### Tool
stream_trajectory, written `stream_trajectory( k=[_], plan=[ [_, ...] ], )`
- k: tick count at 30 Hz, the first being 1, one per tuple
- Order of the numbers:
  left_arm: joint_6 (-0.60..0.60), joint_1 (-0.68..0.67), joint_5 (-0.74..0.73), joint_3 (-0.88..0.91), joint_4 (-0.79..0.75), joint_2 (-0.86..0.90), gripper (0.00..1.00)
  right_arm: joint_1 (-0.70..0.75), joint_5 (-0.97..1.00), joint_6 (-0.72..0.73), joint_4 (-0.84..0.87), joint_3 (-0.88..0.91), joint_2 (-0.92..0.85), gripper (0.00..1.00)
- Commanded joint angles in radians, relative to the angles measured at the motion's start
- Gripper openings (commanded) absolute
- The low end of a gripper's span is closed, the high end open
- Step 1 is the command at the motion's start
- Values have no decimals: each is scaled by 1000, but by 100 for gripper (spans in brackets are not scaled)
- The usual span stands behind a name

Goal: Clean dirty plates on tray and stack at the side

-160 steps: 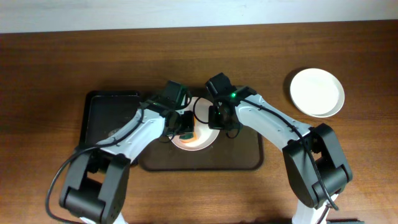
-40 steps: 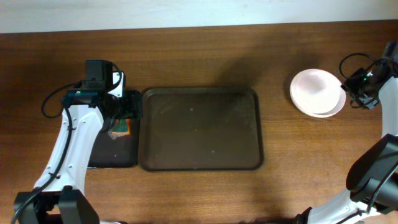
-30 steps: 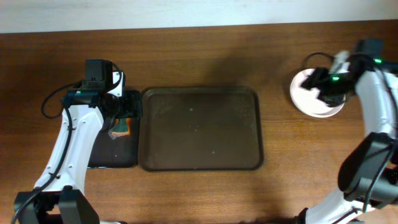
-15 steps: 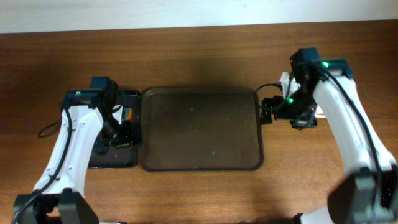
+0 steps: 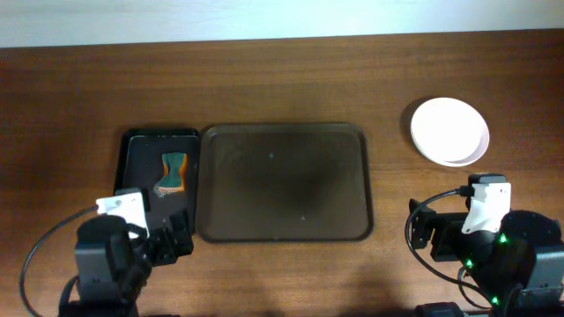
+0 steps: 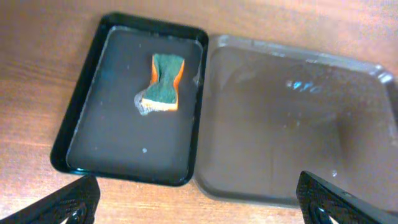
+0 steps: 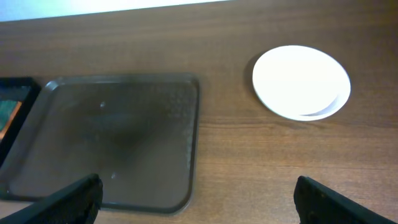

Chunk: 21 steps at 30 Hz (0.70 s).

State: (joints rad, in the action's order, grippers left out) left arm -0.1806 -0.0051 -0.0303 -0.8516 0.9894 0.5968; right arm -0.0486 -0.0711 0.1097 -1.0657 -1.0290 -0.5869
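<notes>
Wooden counter (image 5: 282,70) carried the tray (image 5: 282,130), bare, at centre. Plates (image 5: 449,130) sat stacked at two o'clock, top one unsmeared. Left gripper (image 6: 199,202) and right gripper (image 7: 196,199) stood wide, empty. Task judged complete; only parking remained.

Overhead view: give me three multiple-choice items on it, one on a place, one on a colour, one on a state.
1. The sponge lies: A in the black tray; B on the big tray; C held in mid-air.
2. The big tray is: A white; B dark brown; C red.
3. The left gripper and right gripper are: A open, empty; B both shut; C shut on the sponge.
A: it sits in the narrow tray at left. B: its surface is dark brown. A: wide jaws, nothing between.
</notes>
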Motion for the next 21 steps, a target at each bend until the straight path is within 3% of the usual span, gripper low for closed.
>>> stream_trajectory(
  k=[1,14,17,19,21],
  plan=[
    [-6,3,-8,11,-5,-14,100,-6,16,10,3,10,1,99],
    [-6,3,-8,11,-5,-14,100,-6,32,-6,35,41,67,99],
    [-6,3,-8,11,-5,-14,99,-11,31,-5,214,195,188,99],
    [-6,3,-8,11,-5,-14,99,-38,14,-5,472,443,370,99],
    [-6,3,-8,11,-5,-14,99,-53,11,-5,591,557,455,99]
  ],
)
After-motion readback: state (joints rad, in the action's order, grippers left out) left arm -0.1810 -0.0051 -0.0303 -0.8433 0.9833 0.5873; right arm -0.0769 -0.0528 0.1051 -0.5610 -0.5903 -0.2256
